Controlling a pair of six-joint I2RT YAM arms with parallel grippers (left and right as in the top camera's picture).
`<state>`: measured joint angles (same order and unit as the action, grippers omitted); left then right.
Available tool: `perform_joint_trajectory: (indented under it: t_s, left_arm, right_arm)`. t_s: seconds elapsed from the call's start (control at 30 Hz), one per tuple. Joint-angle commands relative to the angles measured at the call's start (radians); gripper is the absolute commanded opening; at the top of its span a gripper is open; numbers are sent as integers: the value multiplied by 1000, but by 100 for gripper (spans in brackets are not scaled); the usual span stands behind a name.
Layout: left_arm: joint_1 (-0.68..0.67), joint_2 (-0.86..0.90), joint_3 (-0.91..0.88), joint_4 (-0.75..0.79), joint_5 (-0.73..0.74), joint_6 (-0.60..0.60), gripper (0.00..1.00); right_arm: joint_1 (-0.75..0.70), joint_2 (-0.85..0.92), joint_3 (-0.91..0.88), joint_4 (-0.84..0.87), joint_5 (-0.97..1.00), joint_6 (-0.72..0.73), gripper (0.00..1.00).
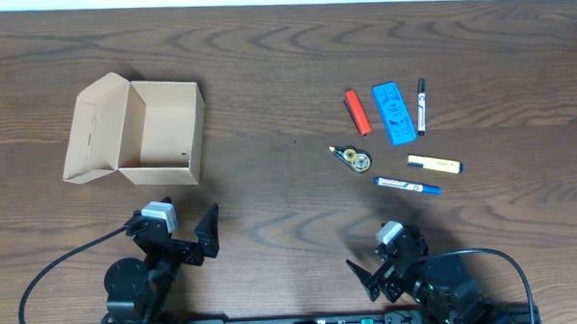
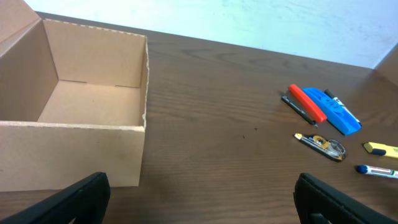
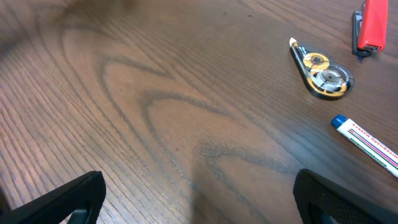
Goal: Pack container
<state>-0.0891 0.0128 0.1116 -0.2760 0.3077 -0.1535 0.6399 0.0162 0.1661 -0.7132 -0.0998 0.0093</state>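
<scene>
Overhead, I see the container (image 1: 138, 134) at the worktop's (image 1: 267, 86) left, flap open. The left wrist also shows its bare floor. Well apart to the right lie six items, one each: red stapler (image 1: 357, 112), blue case (image 1: 394, 113), black pen (image 1: 421, 105), correction tape (image 1: 352, 158), yellow highlighter (image 1: 434, 163), blue-capped marker (image 1: 407, 185). Left end effector (image 1: 180, 238) and right end effector (image 1: 383, 264) gape wide, gripping nothing.

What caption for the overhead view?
Empty open cardboard box left, stationery right; left hand and right hand open.
</scene>
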Motion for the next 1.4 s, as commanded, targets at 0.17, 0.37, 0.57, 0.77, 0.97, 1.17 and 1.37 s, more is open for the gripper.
perform_joint_trajectory:
  t_s: [0.17, 0.37, 0.57, 0.77, 0.97, 1.17, 1.37]
  left_arm:
    - [-5, -8, -24, -3, 3, 0, 95]
    - [-5, -8, -24, 0, -17, 0, 95]
    - [-5, -8, -24, -3, -21, -6, 95]
    - [-5, -8, -24, 11, 35, -72, 95]
    - [-5, 46, 44, 19, 45, -50, 95]
    - [-5, 307, 248, -13, -46, 40, 95]
    - [-5, 686, 515, -132, -138, 122, 95]
  right_arm:
    - [16, -10, -5, -1, 6, -18, 99]
    - [16, -10, -5, -1, 6, -18, 99]
    - [16, -10, -5, -1, 6, -18, 99]
    - [16, -10, -5, -1, 6, -18, 99]
    - [16, -10, -5, -1, 6, -18, 99]
    - [16, -10, -5, -1, 6, -18, 99]
    - [16, -10, -5, -1, 6, -18, 99]
